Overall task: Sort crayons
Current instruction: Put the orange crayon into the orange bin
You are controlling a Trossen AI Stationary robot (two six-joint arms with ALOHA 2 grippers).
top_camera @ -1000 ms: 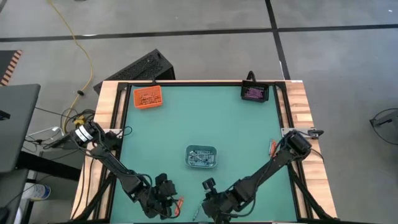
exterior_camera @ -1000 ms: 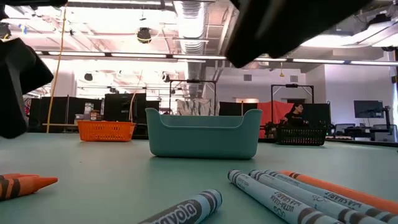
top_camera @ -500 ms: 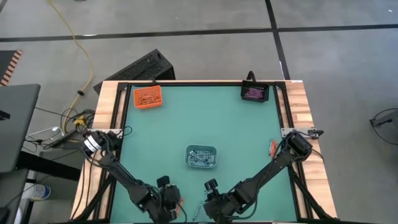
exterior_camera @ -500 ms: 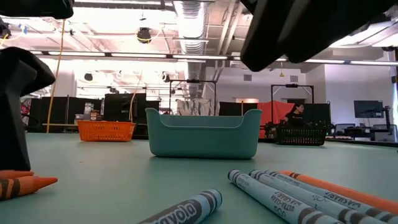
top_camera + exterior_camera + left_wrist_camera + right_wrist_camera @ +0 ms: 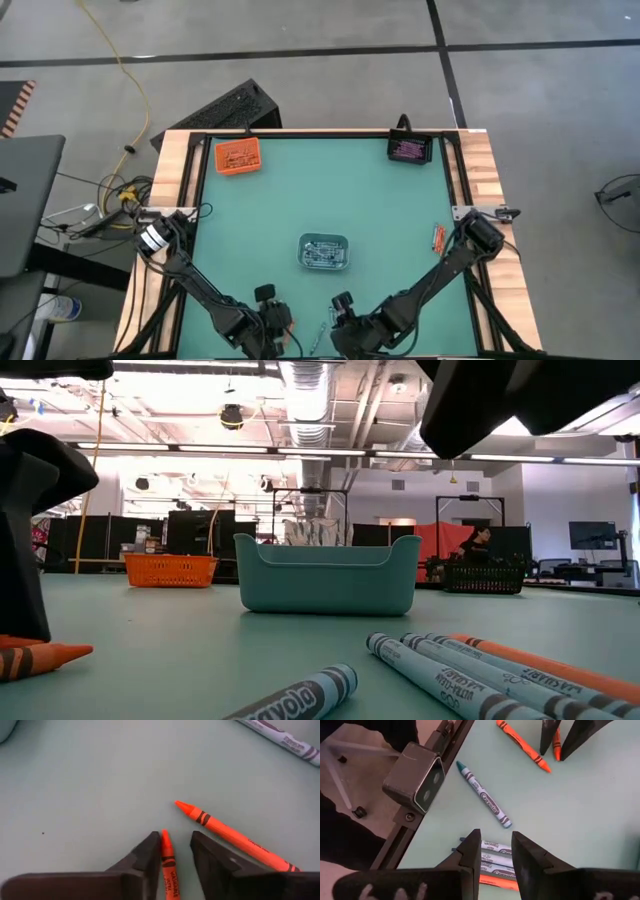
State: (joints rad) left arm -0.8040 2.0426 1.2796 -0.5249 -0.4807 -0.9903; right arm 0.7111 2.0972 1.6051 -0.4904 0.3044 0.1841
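**Orange crayon between left fingers at table's near edge**

High view: teal tray (image 5: 324, 252) mid-table, orange tray (image 5: 237, 157) and black tray (image 5: 409, 149) at far corners; both arms low by the near edge.

Left wrist: left gripper (image 5: 175, 851) straddles one orange crayon (image 5: 168, 865), grip unclear; second orange crayon (image 5: 235, 836) beside.

Right wrist: right gripper (image 5: 496, 849) parted above four crayons (image 5: 495, 855).

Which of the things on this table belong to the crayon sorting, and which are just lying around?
Part of the job:
orange crayon between the left gripper fingers
second orange crayon beside it
grey-blue crayon lying alone
grey-blue and orange crayons under the right gripper
teal tray, orange tray, black tray

Just lying about:
small camera at the table edge
yellow cable on the floor
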